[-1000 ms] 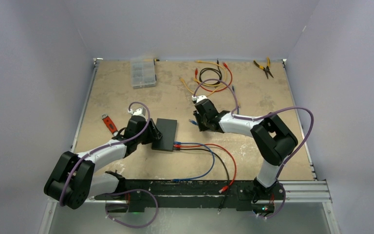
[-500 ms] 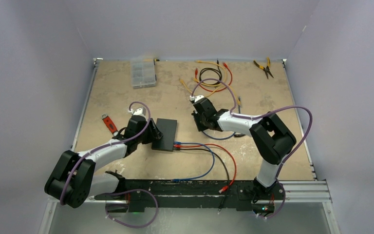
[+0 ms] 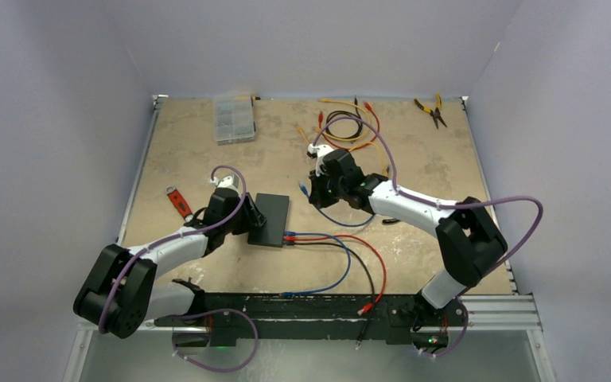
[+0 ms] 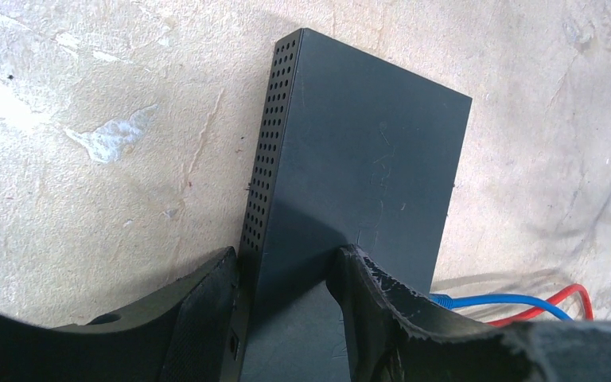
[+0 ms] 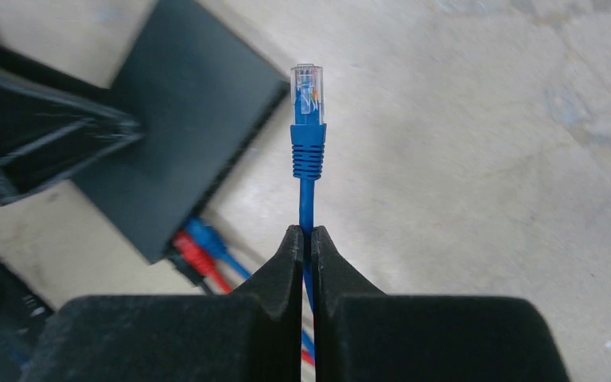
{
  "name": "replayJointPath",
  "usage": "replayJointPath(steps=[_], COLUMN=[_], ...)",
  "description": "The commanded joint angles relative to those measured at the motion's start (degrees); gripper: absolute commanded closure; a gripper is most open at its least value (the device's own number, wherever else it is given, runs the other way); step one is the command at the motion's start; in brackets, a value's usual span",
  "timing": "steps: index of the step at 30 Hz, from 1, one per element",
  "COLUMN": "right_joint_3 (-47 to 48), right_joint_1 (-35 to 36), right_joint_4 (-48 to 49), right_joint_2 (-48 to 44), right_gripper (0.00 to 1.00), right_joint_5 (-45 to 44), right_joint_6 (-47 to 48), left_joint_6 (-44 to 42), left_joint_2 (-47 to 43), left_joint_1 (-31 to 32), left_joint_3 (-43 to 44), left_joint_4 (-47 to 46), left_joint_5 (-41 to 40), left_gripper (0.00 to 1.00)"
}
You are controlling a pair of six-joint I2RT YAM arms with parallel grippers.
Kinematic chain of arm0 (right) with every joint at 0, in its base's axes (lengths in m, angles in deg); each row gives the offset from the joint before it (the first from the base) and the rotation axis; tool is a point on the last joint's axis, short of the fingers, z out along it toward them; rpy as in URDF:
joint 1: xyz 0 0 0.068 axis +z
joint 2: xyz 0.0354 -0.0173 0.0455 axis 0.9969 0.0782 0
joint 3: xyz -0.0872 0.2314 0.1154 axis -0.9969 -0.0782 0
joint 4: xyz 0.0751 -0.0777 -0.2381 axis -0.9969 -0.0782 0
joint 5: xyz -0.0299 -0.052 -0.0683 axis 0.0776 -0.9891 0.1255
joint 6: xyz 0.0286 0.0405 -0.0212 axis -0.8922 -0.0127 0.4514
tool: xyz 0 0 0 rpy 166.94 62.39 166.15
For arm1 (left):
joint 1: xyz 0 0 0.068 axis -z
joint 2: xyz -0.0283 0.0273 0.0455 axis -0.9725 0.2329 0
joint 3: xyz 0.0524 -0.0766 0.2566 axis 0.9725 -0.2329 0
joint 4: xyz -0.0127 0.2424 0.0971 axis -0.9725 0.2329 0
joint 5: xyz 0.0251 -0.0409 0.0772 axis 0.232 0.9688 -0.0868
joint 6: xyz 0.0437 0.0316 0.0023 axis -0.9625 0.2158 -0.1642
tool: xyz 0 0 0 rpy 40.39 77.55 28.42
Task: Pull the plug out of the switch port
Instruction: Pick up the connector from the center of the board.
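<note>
The switch (image 3: 270, 219) (image 4: 366, 159) is a flat matte-black box left of the table's middle. Blue, red and black plugs (image 3: 290, 237) (image 5: 195, 247) sit in its right edge. My left gripper (image 3: 248, 220) (image 4: 286, 286) is part open on the switch's left end, one finger on the perforated side, the other on the top face. My right gripper (image 3: 315, 194) (image 5: 306, 239) is shut on a thin blue cable (image 5: 308, 203). That cable's free plug (image 3: 302, 189) (image 5: 307, 103) sticks out beyond the fingertips, above the table, just right of the switch.
A clear compartment box (image 3: 233, 119) stands at the back left. A coil of coloured cables (image 3: 346, 126) and pliers (image 3: 431, 110) lie at the back right. A red-handled tool (image 3: 179, 201) lies left of my left arm. Cables (image 3: 350, 267) trail to the near edge.
My right gripper has closed on the blue cable and swung up and towards the back with it, the arm stretching out. My left gripper and the switch have not moved.
</note>
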Motion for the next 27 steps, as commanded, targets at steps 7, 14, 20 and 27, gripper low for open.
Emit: replayJointPath(steps=[7,14,20,27], right_joint_3=[4.60,5.85,6.64,8.40], right_joint_1=[-1.45,-3.81,-8.33,-11.87], right_joint_4=[5.56,8.33,8.17,9.50], right_joint_2=[-8.88,-12.88,-14.39,-13.76], right_gripper=[1.00,1.00,1.00,1.00], right_joint_5=[17.05,22.18,23.73,29.98], right_joint_6=[-3.52,-5.15,-4.80,-5.28], left_joint_6=[-2.07,-2.11,-2.02,-1.95], left_joint_2=[2.35,2.20,2.08,2.21], left_joint_1=[0.07,0.07,0.07,0.07], left_joint_3=[-1.73,-2.00,-2.31,-2.33], left_joint_4=[6.35,6.35,6.35,6.35], left_joint_5=[-0.47,-0.47,-0.47,-0.47], left_gripper=[0.52,0.52,0.52,0.52])
